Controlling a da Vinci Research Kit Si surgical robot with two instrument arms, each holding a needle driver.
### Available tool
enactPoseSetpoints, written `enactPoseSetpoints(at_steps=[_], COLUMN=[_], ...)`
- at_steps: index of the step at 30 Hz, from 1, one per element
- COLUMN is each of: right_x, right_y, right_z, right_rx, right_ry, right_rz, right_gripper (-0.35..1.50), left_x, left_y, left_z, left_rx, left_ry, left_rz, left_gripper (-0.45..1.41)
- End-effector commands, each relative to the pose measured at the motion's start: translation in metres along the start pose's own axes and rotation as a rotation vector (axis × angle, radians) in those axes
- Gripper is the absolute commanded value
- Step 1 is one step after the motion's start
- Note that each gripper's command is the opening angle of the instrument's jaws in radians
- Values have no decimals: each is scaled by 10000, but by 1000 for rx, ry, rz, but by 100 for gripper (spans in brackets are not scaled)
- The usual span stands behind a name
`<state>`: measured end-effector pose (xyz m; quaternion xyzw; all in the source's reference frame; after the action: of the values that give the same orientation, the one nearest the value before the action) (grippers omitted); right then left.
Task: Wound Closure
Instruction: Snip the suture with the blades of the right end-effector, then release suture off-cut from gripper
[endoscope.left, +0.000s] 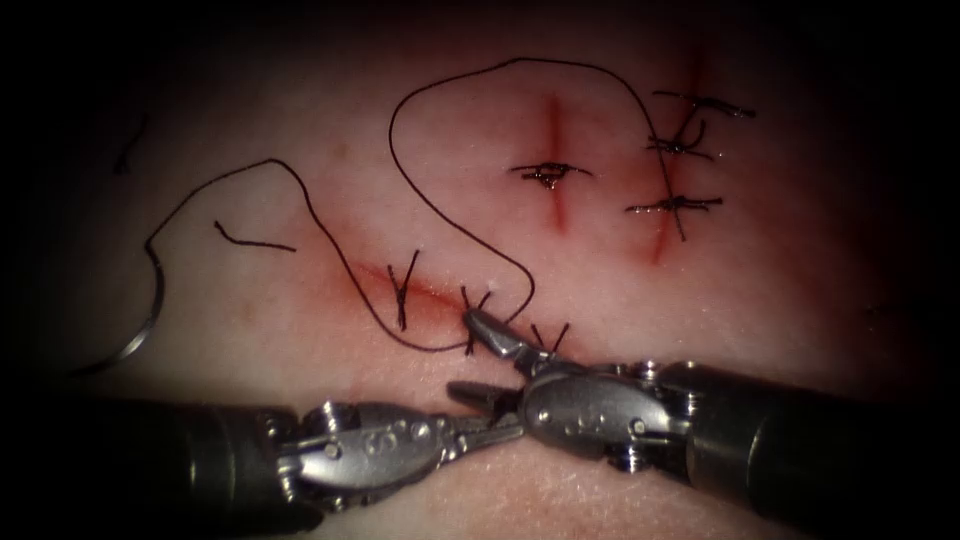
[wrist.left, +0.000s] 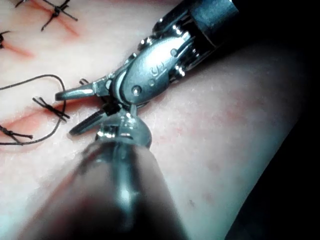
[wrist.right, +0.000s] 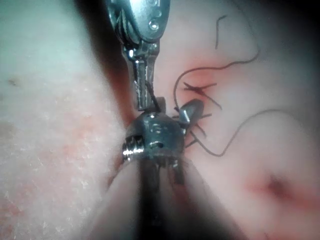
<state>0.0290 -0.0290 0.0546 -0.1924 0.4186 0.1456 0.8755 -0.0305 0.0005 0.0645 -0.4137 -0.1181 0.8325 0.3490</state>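
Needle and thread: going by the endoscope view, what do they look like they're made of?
The needle, lying free on the tissue left of the cut, looks like polished steel: thin, curved, with a grey glint. The thread looks like dark, matte suture filament, probably synthetic or silk; I can't tell which. It loops loosely and holds soft bends.

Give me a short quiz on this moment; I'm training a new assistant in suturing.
1. True or false: the right tool holds the needle.
2. The right tool's jaws are: A open, B shut on thread, C shut on tissue.
3. On which side of the cut does the needle lie?
Key: 1 false, it lies free on the tissue; 2 A; 3 left.
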Motion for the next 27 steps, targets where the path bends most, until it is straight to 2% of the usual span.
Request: enactPoseSetpoints(at_steps=[1, 5, 6, 7, 8, 9, 13, 14, 19, 21, 23, 24, 26, 27], right_x=[5, 4, 3, 2, 1, -1, -8, -13, -28, -35, -39, -41, -43, -43], right_y=[-2, -1, 0, 1, 2, 1, 2, 5, 22, 35, 41, 45, 48, 50], right_z=[9, 12, 14, 15, 17, 15, -15, -37, -92, -121, -135, -143, -153, -156], right_rx=[-10, -16, -9, 1, 15, 13, 37, 57, 76, 73, 73, 71, 67, 61], right_ry=[-10, -30, -22, -10, 16, 56, 47, 57, 85, 123, 142, 150, 149, 142], right_rz=[-28, -28, -28, -27, -3, 77, 97, 94, 99, 104, 107, 109, 110, 111], right_gripper=[-35, -35, -28, 21, 89, 146, 146, 146, 148, 141, 136, 135, 133, 131], left_x=[-4, -6, -7, -8, -10, -14, -29, -39, -80, -95, -104, -109, -114, -117], left_y=[3, 5, 5, 6, 7, 7, 4, 2, 0, -8, -13, -17, -24, -28], left_z=[5, 2, 1, 0, -1, -5, -20, -28, -49, -58, -62, -64, -65, -65], left_rx=[-5, -7, -8, -9, -9, -12, -25, -31, -83, -76, -38, -32, -53, -71], left_ry=[-5, -8, -7, -7, -7, -6, -5, -1, 21, 19, -30, -88, -185, -249], left_rz=[1, 3, 4, 6, 8, 12, 28, 38, 136, 134, 144, 152, 140, 130], left_gripper=[-45, -45, -45, -45, -45, -45, -45, -45, -45, -45, -45, -45, -42, -32])
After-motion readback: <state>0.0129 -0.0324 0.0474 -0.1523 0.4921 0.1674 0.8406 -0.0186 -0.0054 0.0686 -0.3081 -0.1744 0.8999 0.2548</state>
